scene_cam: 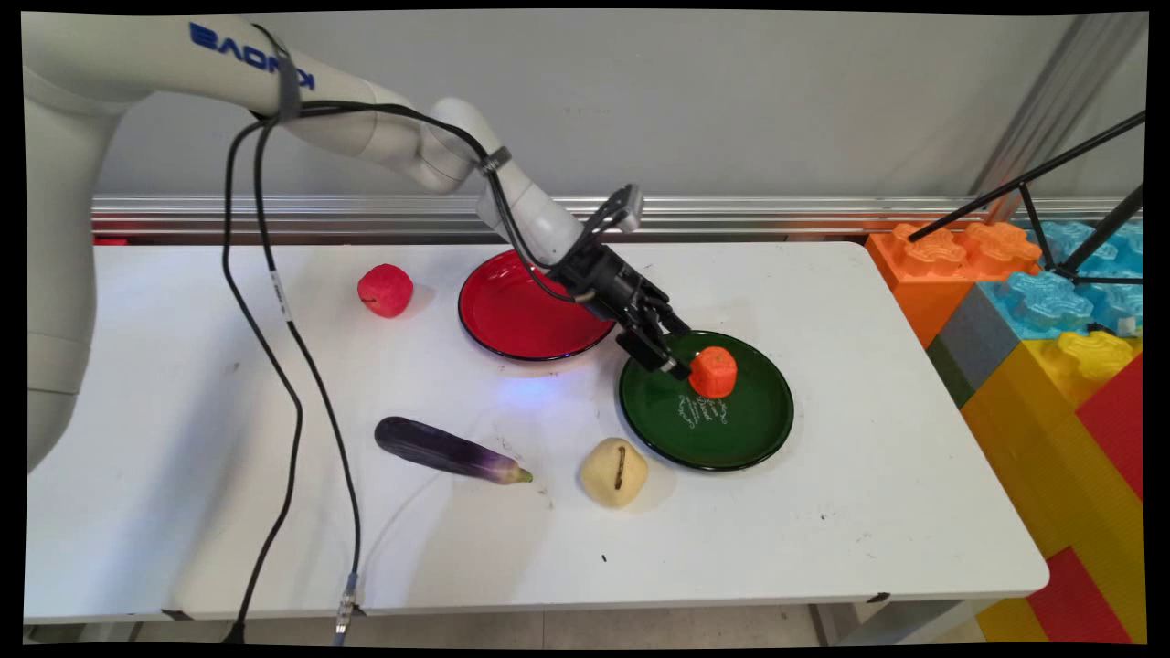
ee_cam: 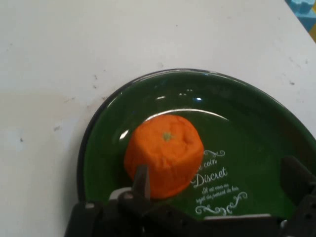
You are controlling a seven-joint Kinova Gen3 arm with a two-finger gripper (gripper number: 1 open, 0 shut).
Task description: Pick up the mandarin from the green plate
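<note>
**Jaws spread beside an orange fruit on the green plate**

The gripper (scene_cam: 678, 355) reaches down from the upper left of the frame to the green plate (scene_cam: 745, 434), right of centre on the white worktop (scene_cam: 850, 512). In the hand view its jaws (ee_cam: 212, 197) stand spread: one finger (ee_cam: 141, 181) touches or nearly touches the near side of the orange fruit (ee_cam: 164, 154), the other (ee_cam: 296, 180) is well apart from it at the lower right edge. The fruit sits upright on the plate's upper middle part, beside white lettering (ee_cam: 216, 186) printed on the plate.

A red plate (scene_cam: 512, 315) lies just to the upper left of the green one, partly behind the arm. A red apple (scene_cam: 385, 290) rests further left, apart from the plates. In the lower middle of the frame a purple eggplant (scene_cam: 448, 449) lies on its side, and a pale yellow round fruit with a dark slit (scene_cam: 614, 472) sits just beside the green plate's lower left rim.

The worktop is white with small dark specks and scuffs. Black cables (scene_cam: 274, 302) hang from the arm and trail over its near edge. Behind it runs a metal rail (scene_cam: 777, 212) below a plain grey wall (scene_cam: 731, 91). At the right edge stand large toy bricks (scene_cam: 1033, 320) in orange, blue, yellow, grey and red, with black tripod legs (scene_cam: 1051, 210) above them.
</note>
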